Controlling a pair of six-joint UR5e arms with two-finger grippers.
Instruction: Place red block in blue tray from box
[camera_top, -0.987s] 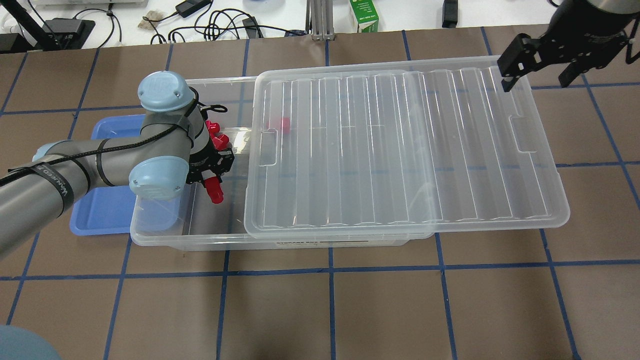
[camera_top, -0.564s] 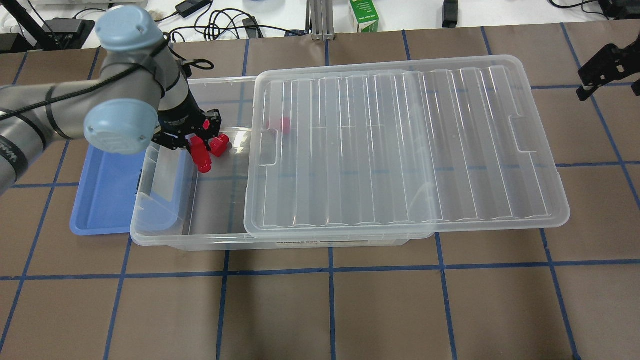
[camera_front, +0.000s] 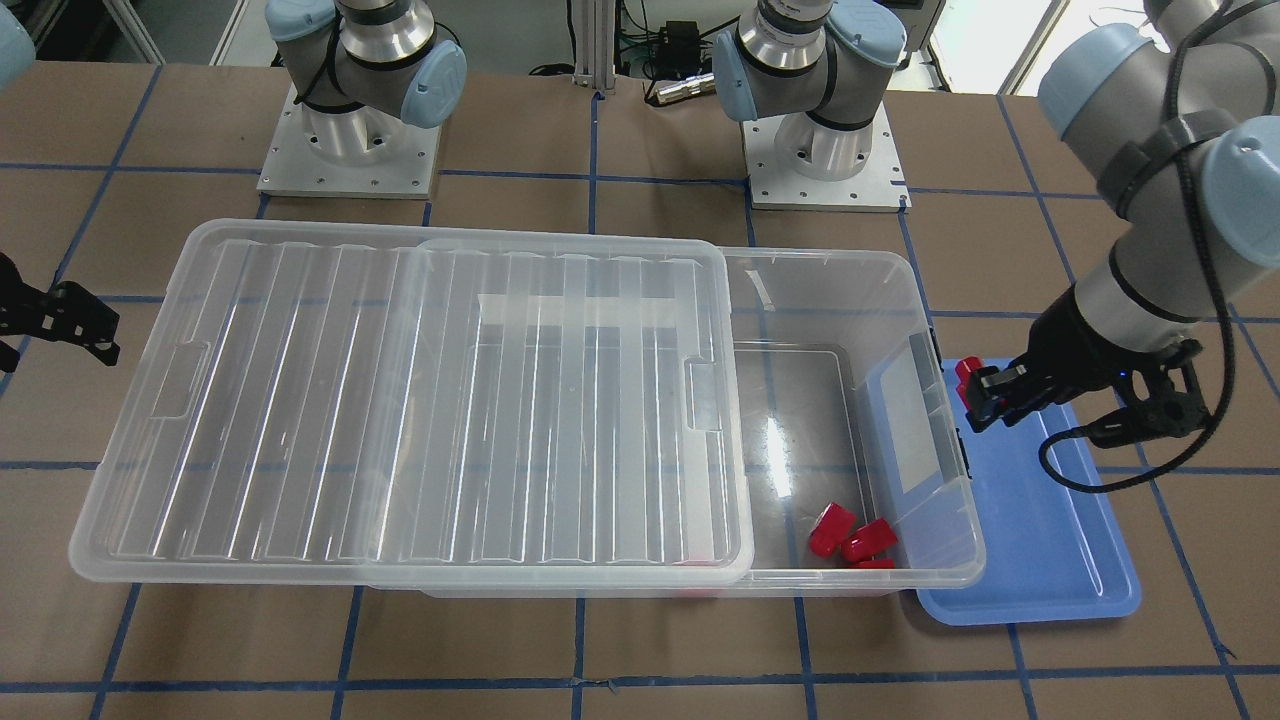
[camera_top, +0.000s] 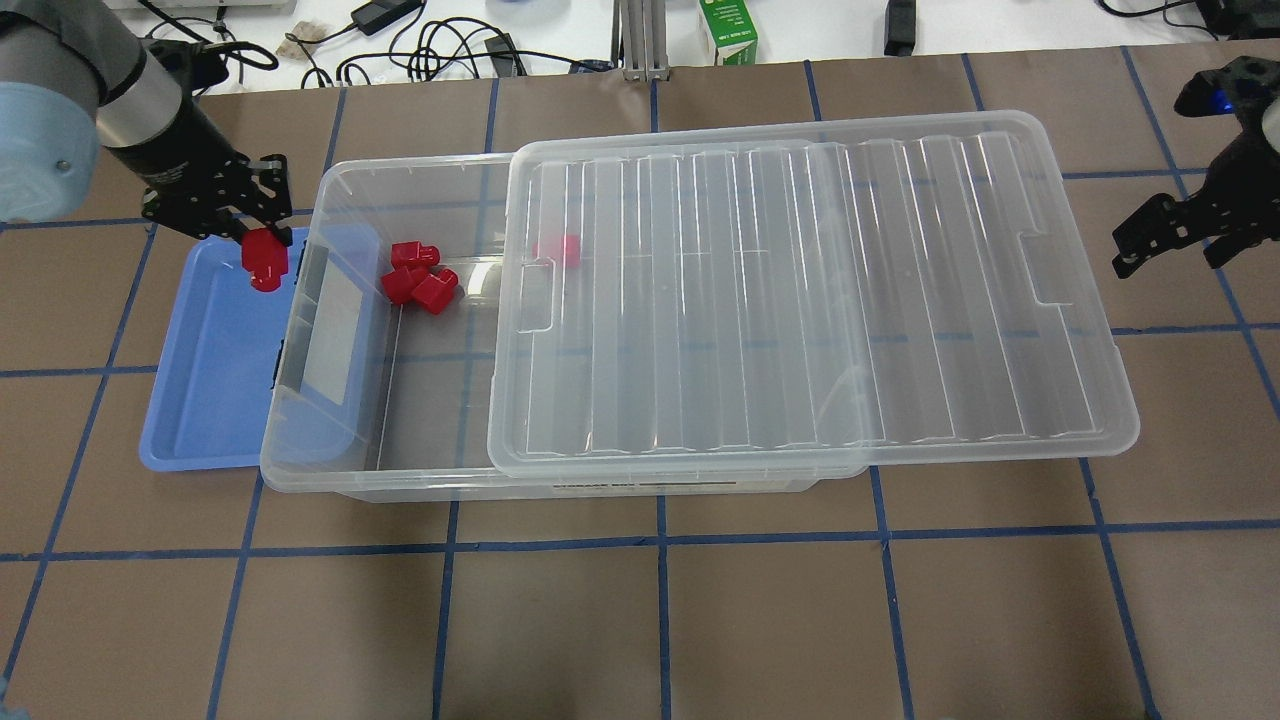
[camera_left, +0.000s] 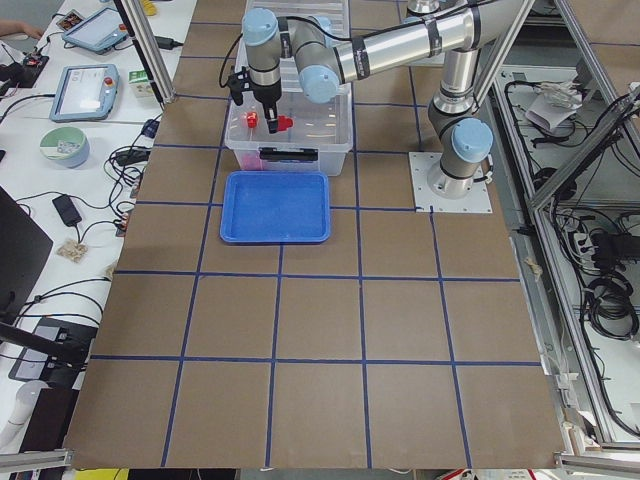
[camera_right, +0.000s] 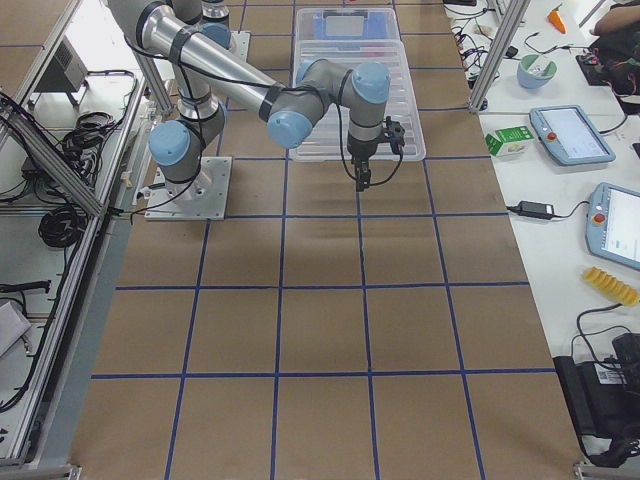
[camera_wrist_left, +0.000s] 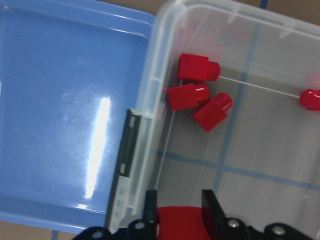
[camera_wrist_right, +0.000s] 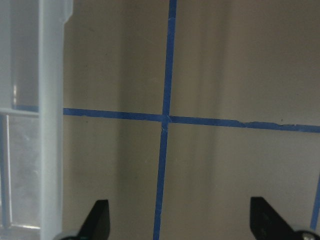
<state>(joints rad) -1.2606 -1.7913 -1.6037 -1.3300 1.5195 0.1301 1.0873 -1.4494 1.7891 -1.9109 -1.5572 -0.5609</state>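
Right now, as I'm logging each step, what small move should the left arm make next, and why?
Probably carry the left gripper slightly farther over the blue tray before releasing: it is shut on the red block, which hangs by the box rim at the tray's corner.

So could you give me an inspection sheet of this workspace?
Surface: brown table with a blue tape grid.
Job's things: small glossy red block held over a corner of the shallow blue plastic tray, beside the large clear plastic box; ribbed clear lid slid aside.
Clutter: four more red blocks in the box, one under the lid.
Grippers: left gripper shut on the block; right gripper open, empty.
Cables: black cables along the table's far edge.
Surroundings: green carton beyond the table.
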